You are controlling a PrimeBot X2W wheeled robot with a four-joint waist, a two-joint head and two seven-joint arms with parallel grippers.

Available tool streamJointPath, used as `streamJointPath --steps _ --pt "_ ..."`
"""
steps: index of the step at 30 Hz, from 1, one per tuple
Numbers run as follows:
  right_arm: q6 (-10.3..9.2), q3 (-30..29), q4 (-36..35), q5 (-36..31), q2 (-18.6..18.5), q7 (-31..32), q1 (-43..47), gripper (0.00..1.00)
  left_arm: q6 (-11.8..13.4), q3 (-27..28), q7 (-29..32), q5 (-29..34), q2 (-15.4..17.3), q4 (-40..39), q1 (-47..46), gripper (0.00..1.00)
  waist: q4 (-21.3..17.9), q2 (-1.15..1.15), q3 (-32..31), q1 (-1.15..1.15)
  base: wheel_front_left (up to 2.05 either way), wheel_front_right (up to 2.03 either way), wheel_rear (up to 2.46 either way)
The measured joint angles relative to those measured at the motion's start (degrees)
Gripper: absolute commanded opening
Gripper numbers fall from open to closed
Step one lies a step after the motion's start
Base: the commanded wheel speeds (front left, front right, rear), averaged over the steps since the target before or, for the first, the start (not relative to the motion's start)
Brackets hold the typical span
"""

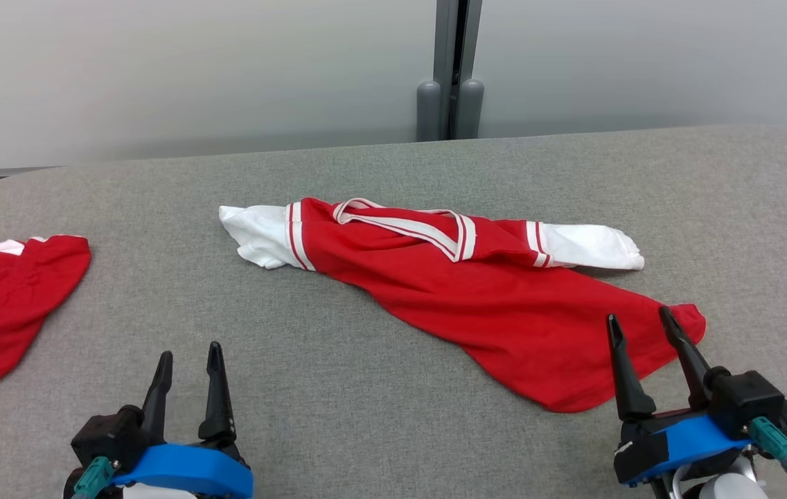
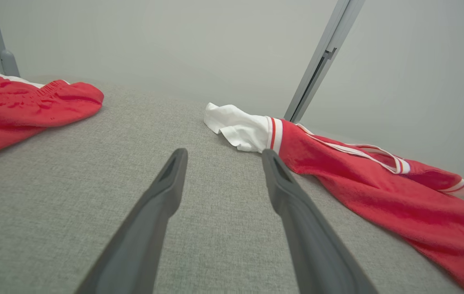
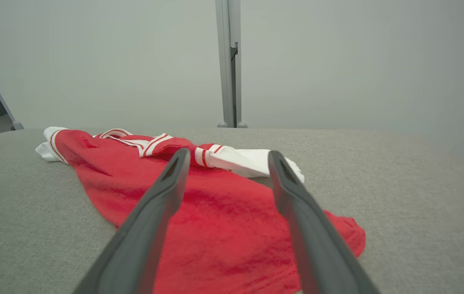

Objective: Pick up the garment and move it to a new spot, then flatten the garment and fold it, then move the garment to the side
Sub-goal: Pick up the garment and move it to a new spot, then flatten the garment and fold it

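The garment (image 1: 476, 298) is a red shirt with white sleeves and white-and-red striped trim, lying on the grey cloth-topped desk (image 1: 338, 416) a little right of the middle. It lies crumpled rather than spread out: the collar trim (image 1: 407, 225) and both sleeves run in a band along its far edge, one white sleeve (image 1: 255, 235) pointing left and the other (image 1: 594, 246) pointing right, while the red body fans out toward the near right and ends in a rounded hem. The right claw (image 1: 639, 314) is at that near-right hem, wide open and gripping nothing; from its own wrist camera the two dark fingers (image 3: 166, 192) stand apart above the red cloth (image 3: 215, 228), and whether they touch it I cannot tell. The left claw (image 1: 190, 349) is at the near left, over bare desk and well apart from the shirt, also open and empty. A second red garment (image 1: 5, 305) with a bit of white lies at the far-left edge of the desk. Beyond the desk is a pale wall with a grey upright post (image 1: 450, 69).
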Motion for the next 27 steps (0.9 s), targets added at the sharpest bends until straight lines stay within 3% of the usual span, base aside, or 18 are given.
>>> streamJointPath --steps 10,27 --pt "0.0 0.94 1.45 0.71 0.0 0.01 0.9 1.0 -1.98 2.64 -0.01 2.76 -2.32 -0.08 2.45 1.0 -0.16 0.0 -0.84 0.0 0.0 0.0 0.0" --pt "0.0 0.34 1.81 0.69 0.0 0.01 0.88 1.0 -3.72 4.71 -0.01 4.45 -3.54 1.91 2.46 1.0 -0.22 0.0 -1.03 0.01 0.0 0.0 0.0"
